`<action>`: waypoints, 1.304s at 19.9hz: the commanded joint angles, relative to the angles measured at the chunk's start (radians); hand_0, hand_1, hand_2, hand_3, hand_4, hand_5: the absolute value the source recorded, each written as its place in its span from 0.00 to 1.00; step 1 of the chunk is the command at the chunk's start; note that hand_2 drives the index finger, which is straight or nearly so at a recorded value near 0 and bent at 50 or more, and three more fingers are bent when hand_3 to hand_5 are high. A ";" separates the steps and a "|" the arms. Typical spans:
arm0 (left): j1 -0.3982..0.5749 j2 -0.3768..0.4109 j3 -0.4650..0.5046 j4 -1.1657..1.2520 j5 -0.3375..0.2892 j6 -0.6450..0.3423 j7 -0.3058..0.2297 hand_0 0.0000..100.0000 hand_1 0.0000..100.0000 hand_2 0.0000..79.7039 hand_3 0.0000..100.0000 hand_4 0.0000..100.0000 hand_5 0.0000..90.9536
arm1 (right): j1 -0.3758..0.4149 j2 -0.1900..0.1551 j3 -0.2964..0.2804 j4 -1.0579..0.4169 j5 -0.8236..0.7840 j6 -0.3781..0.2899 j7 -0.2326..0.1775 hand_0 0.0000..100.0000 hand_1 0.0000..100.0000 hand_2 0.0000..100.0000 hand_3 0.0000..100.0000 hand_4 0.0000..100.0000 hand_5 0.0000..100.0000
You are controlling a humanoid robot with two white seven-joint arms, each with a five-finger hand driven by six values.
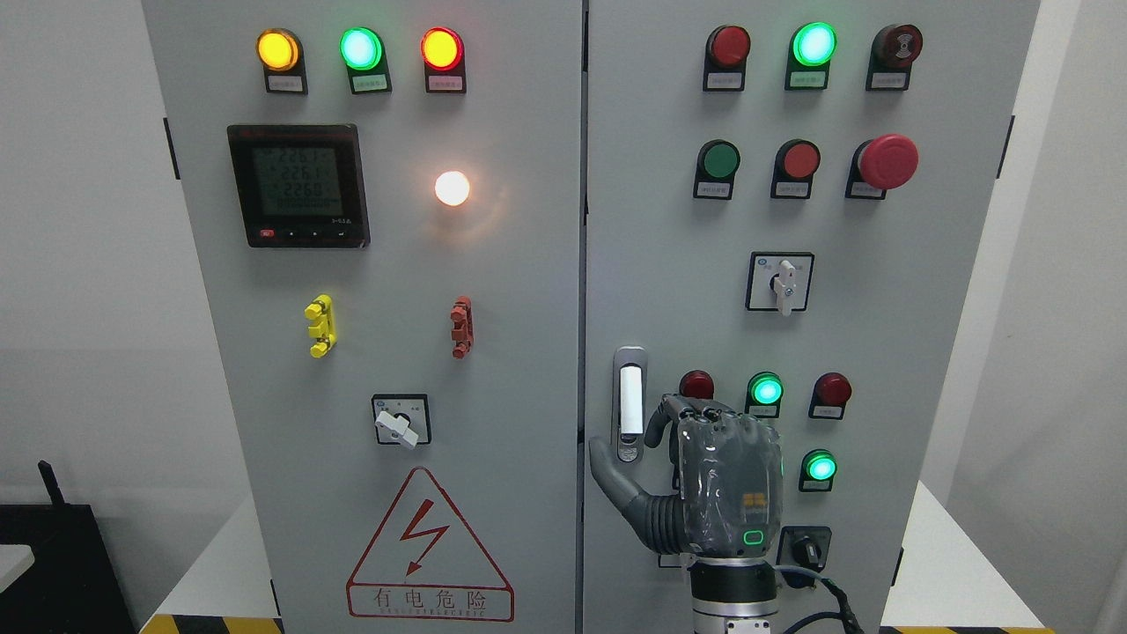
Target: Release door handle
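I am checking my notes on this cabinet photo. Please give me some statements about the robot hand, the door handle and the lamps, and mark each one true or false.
1. The right robot hand is next to the white vertical door handle in its silver recess, on the right cabinet door. True.
2. The robot hand's fingers are wrapped around that handle. False: the fingers are curled beside it, to its right, and the thumb points left below it; the handle shows uncovered.
3. The round lamp at top left glows yellow. True.
4. The red mushroom-shaped push button is on the left door. False: it is on the right door.
5. The red triangular warning sign with a lightning bolt is on the left door. True.
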 commanded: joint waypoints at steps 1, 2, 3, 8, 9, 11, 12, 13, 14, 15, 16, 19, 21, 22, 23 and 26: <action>-0.031 0.000 -0.011 -0.008 0.000 0.001 0.000 0.12 0.39 0.00 0.00 0.00 0.00 | -0.005 0.002 -0.006 0.019 -0.001 0.001 -0.003 0.12 0.54 0.79 1.00 1.00 0.98; -0.031 0.000 -0.011 -0.009 0.000 0.001 0.000 0.12 0.39 0.00 0.00 0.00 0.00 | -0.005 0.002 -0.006 0.021 -0.001 0.003 -0.003 0.13 0.54 0.79 1.00 1.00 0.98; -0.031 0.000 -0.011 -0.008 0.000 0.001 0.000 0.12 0.39 0.00 0.00 0.00 0.00 | -0.006 0.002 -0.006 0.022 -0.001 0.006 -0.001 0.13 0.54 0.79 1.00 1.00 0.98; -0.031 0.000 -0.011 -0.009 0.000 0.001 0.000 0.12 0.39 0.00 0.00 0.00 0.00 | -0.010 0.002 -0.004 0.024 -0.001 0.015 0.000 0.13 0.56 0.79 1.00 1.00 0.98; -0.031 0.000 -0.011 -0.009 0.000 0.001 0.000 0.12 0.39 0.00 0.00 0.00 0.00 | -0.013 0.002 -0.004 0.025 -0.001 0.015 0.000 0.13 0.56 0.79 1.00 1.00 0.98; -0.031 0.000 -0.011 -0.009 0.000 0.001 0.000 0.12 0.39 0.00 0.00 0.00 0.00 | -0.013 0.002 -0.006 0.030 -0.001 0.015 0.000 0.16 0.57 0.79 1.00 1.00 0.98; -0.031 0.000 -0.011 -0.009 0.000 0.001 0.000 0.12 0.39 0.00 0.00 0.00 0.00 | -0.013 0.002 -0.004 0.030 -0.001 0.015 0.000 0.17 0.58 0.79 1.00 1.00 0.98; -0.031 0.000 -0.011 -0.008 0.000 0.001 0.000 0.12 0.39 0.00 0.00 0.00 0.00 | -0.013 0.002 -0.004 0.031 -0.001 0.015 0.000 0.18 0.59 0.80 1.00 1.00 0.98; -0.031 0.000 -0.011 -0.009 0.000 0.001 0.000 0.12 0.39 0.00 0.00 0.00 0.00 | -0.013 0.002 -0.004 0.031 -0.001 0.015 0.000 0.19 0.59 0.80 1.00 1.00 0.98; -0.031 0.000 -0.011 -0.008 0.000 0.001 0.000 0.12 0.39 0.00 0.00 0.00 0.00 | -0.014 0.002 -0.004 0.031 -0.001 0.015 0.000 0.20 0.60 0.80 1.00 1.00 0.98; -0.031 0.000 -0.011 -0.009 0.000 0.001 0.000 0.12 0.39 0.00 0.00 0.00 0.00 | -0.014 0.002 -0.006 0.033 -0.001 0.017 0.000 0.20 0.61 0.80 1.00 1.00 0.98; -0.031 0.000 -0.011 -0.009 0.000 0.001 0.000 0.12 0.39 0.00 0.00 0.00 0.00 | -0.014 0.002 -0.006 0.038 -0.001 0.023 0.000 0.23 0.62 0.80 1.00 1.00 0.98; -0.031 0.000 -0.011 -0.009 0.000 0.001 0.000 0.12 0.39 0.00 0.00 0.00 0.00 | -0.013 0.002 -0.007 0.036 -0.001 0.023 -0.001 0.25 0.63 0.80 1.00 1.00 0.98; -0.031 0.000 -0.011 -0.008 0.000 0.001 0.000 0.12 0.39 0.00 0.00 0.00 0.00 | -0.013 0.002 -0.009 0.036 -0.001 0.023 -0.001 0.26 0.64 0.80 1.00 1.00 0.98; -0.031 0.000 -0.011 -0.008 0.000 0.001 0.000 0.12 0.39 0.00 0.00 0.00 0.00 | -0.011 0.002 -0.009 0.036 -0.001 0.023 -0.001 0.27 0.64 0.80 1.00 1.00 0.98; -0.031 0.000 -0.011 -0.009 0.000 0.001 0.000 0.12 0.39 0.00 0.00 0.00 0.00 | -0.010 0.002 -0.010 0.036 -0.003 0.023 -0.004 0.30 0.64 0.80 1.00 1.00 0.98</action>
